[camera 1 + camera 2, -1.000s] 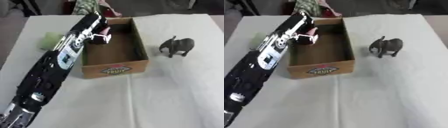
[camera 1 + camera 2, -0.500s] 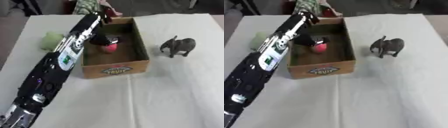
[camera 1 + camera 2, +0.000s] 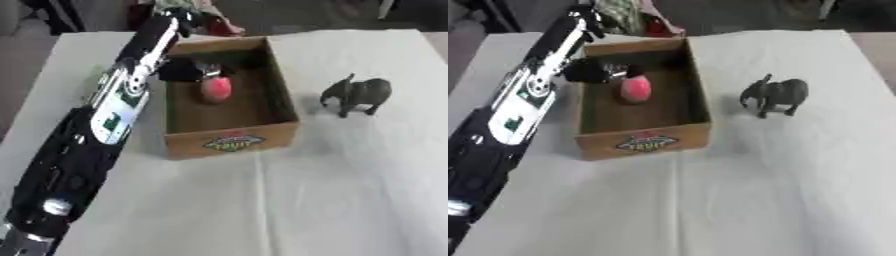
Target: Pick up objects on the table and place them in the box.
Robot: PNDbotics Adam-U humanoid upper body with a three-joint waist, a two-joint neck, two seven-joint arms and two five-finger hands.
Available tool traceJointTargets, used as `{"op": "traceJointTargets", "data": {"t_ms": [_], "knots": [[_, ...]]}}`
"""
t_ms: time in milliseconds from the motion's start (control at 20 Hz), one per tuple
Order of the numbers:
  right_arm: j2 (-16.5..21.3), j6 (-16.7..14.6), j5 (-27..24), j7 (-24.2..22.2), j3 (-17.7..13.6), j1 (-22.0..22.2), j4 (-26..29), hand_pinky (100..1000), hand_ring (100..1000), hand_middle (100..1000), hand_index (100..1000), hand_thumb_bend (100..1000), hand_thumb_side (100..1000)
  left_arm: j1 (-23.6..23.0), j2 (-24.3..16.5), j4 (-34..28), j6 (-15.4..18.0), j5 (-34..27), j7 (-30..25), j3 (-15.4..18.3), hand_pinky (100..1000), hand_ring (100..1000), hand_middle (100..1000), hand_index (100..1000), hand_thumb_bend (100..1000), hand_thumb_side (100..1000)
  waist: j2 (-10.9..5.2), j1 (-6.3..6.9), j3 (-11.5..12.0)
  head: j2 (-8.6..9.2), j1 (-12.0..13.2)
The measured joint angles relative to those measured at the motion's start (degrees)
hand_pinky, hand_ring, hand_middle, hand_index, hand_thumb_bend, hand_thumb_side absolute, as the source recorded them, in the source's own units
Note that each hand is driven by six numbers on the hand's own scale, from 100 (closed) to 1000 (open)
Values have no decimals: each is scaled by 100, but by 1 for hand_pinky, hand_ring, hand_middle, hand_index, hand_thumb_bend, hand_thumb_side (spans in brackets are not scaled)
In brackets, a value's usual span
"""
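an open, shallow brown cardboard box (image 3: 229, 142) with a printed fruit label on its near wall sits on a table covered by a smooth white cloth (image 3: 350, 190) with a faint crease running toward the camera. inside the box, toward its far end, lies a small rounded pink-red object (image 3: 216, 89), egg-like in shape, resting on the bare cardboard floor. the robot's left arm (image 3: 114, 110), a long black limb with white panels and silver joints, reaches in from the lower left corner and runs diagonally up along the box's left wall. its left hand (image 3: 597, 71) is a dark blurred mass hanging over the far left part of the box, just beside the pink-red object; whether it touches the object cannot be told, and neither can the set of its fingers. the arm hides only a small far part of the box's left wall and the cloth behind it.

to the right of the box, well apart from it, a dark grey elephant figurine (image 3: 356, 94) stands upright on the cloth on its four legs, trunk hanging down on the side facing the box, matte and slightly rough-looking. beyond the far edge of the table there is a blurred patch of red and patterned cloth (image 3: 636, 20). the right hand shows in neither view.
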State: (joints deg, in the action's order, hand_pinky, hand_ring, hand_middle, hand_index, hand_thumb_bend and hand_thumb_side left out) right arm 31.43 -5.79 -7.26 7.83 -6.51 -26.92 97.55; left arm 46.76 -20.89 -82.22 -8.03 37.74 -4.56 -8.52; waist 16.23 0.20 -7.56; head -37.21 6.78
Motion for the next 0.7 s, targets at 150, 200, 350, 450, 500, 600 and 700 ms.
{"op": "traceJointTargets", "data": {"t_ms": [150,200,350,450,500,600,700], "knots": [[0,-1,0,4,-18,17,0,613,676,707,797,162,100,-300,-134,-402,-165,-220,171,233,639,614,619,753,690,557,4,-4,35,3,-32],[0,-1,0,5,-19,18,0,613,676,707,797,162,100,-384,-175,-543,-226,-285,221,291,639,614,619,753,690,557,5,-5,49,4,-39],[0,-4,0,8,-20,18,0,613,676,707,797,162,100,-494,-242,-844,-395,-399,284,379,639,614,619,753,690,557,7,-15,54,4,-42],[0,-7,0,12,-20,18,0,613,676,707,797,162,100,-502,-263,-949,-467,-443,290,387,627,604,607,743,665,523,9,-15,56,4,-45],[0,-9,0,16,-25,19,0,613,676,707,797,162,100,-538,-280,-974,-504,-459,305,417,627,605,608,743,661,516,18,-15,67,5,-53],[0,-12,0,21,-37,21,0,613,676,707,797,163,100,-736,-322,-1040,-583,-517,381,534,627,607,609,744,654,502,48,-16,95,7,-66],[0,-17,0,27,-49,21,0,613,676,707,797,163,100,-857,-365,-1113,-645,-587,452,626,629,611,613,746,647,486,50,-27,94,8,-72]]}}
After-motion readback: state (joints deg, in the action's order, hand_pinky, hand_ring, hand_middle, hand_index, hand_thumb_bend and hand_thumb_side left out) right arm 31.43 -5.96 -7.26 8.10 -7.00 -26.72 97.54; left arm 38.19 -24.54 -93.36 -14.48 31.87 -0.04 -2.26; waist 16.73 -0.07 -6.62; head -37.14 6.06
